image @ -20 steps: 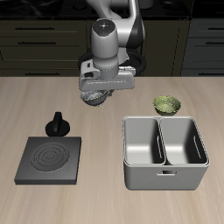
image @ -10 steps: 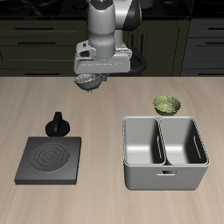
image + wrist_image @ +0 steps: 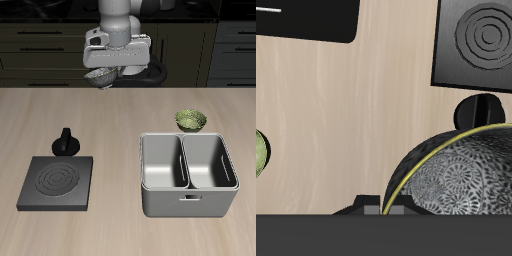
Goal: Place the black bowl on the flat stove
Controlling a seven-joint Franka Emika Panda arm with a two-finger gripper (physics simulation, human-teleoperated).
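Note:
My gripper (image 3: 104,66) is shut on the rim of the black bowl (image 3: 101,76) and holds it high above the back of the table. In the wrist view the black bowl (image 3: 461,180) fills the near field, its speckled inside and thin yellowish rim showing, with my gripper (image 3: 378,205) on that rim. The flat stove (image 3: 58,181), a black slab with ring marks, lies near the table's front edge, well below and in front of the bowl. Its black knob (image 3: 66,142) stands at its back edge. The wrist view also shows the stove (image 3: 486,40) and the knob (image 3: 484,108).
A grey two-compartment metal bin (image 3: 187,173) stands near the front edge, away from the stove. A green patterned bowl (image 3: 191,120) sits behind the bin; it also shows in the wrist view (image 3: 260,152). Dark cabinets run behind the table.
My gripper has risen with the black bowl in it and shifted a little toward the stove's side of the table. Nothing else has moved.

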